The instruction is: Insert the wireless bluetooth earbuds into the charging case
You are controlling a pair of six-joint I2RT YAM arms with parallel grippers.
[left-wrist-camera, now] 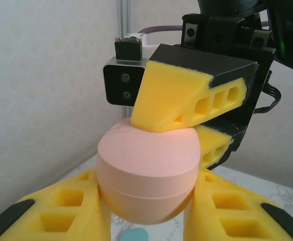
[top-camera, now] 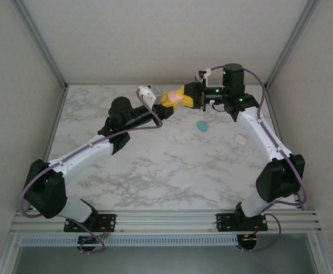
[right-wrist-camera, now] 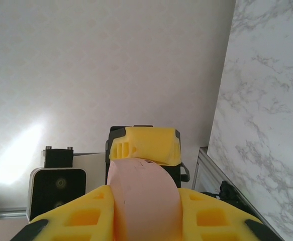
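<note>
Case (left-wrist-camera: 146,168), one, pink, between left end effector (left-wrist-camera: 146,213) and right end effector (right-wrist-camera: 143,213)

Charging case (left-wrist-camera: 146,175): pale pink, rounded, lid shut, seam visible. It was held aloft above tabletop (top-camera: 155,160), clamped betw. yellow fingers (left-wrist-camera: 61,216) of left gripper (left-wrist-camera: 146,213) & right gripper (right-wrist-camera: 146,211). Earbuds too small to make out.

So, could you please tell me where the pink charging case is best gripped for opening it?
Probably in two places. Pinch the pink charging case from both sides on its rounded lower half, below the seam, as the left gripper does. The right gripper comes from the opposite side onto the flat-topped lid above it.
</note>
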